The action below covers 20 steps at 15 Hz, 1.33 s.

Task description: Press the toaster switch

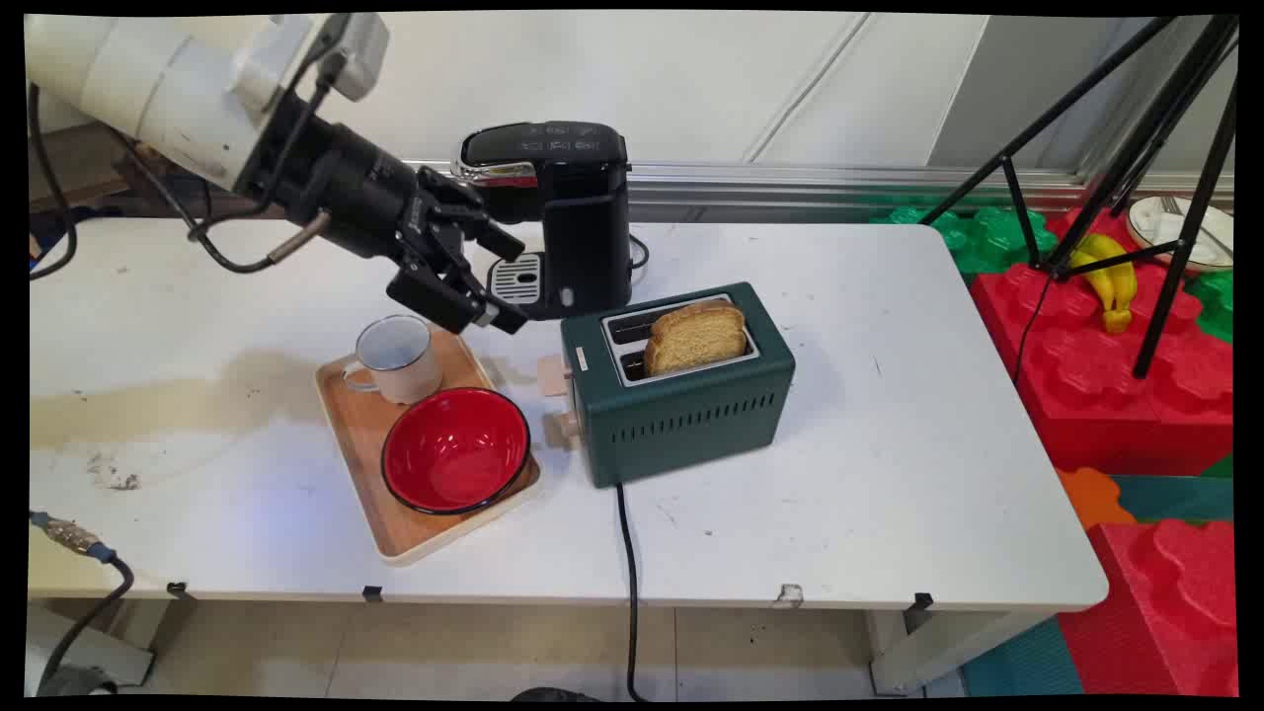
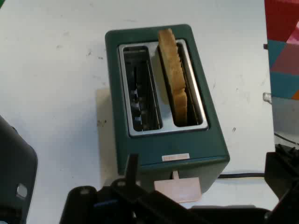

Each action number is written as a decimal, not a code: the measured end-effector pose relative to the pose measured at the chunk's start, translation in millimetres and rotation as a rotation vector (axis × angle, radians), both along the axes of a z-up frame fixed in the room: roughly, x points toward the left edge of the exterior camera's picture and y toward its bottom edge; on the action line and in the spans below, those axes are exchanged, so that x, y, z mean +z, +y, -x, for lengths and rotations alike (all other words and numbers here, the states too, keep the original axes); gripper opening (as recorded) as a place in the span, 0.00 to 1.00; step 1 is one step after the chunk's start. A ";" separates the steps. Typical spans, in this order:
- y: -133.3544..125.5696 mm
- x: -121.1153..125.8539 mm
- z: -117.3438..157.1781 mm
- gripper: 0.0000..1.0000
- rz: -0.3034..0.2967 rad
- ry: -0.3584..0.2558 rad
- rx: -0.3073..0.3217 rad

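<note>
The black gripper (image 1: 499, 281) hangs in the air above the far end of a wooden tray (image 1: 367, 434), just in front of the black coffee machine (image 1: 568, 212). Its two fingers are spread apart and hold nothing.

The tray lies near the middle of the white table (image 1: 889, 444). On it stand a white mug (image 1: 398, 357) at the far end and a red bowl (image 1: 455, 449) at the near end, close together.

Just beside the tray, toward the table's right edge, stands a green toaster (image 1: 681, 395). A slice of toast (image 1: 696, 336) sticks up out of one slot. The other slot has nothing in it. The toaster's pale lever (image 2: 178, 190) points toward the tray. A black cord (image 1: 628, 573) runs from the toaster over the table's near edge.
</note>
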State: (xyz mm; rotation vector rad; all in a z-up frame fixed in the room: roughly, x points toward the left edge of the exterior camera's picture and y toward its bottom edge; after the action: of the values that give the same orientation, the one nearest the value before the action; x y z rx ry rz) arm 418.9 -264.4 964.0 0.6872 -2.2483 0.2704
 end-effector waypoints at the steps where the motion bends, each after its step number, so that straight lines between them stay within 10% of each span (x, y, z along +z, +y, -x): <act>1: -0.5 -2.0 0.3 1.00 -0.001 -0.002 0.002; 14: -3.3 -37.3 2.0 1.00 -0.035 -0.038 0.020; 15: -3.7 -38.4 2.5 0.00 -0.034 -0.040 0.018; 20: -5.0 -49.2 4.5 0.00 -0.050 -0.048 0.011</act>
State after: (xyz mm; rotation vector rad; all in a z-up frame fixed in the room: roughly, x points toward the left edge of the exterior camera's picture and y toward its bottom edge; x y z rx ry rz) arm 414.4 -269.3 914.9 0.7271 -2.3038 0.2392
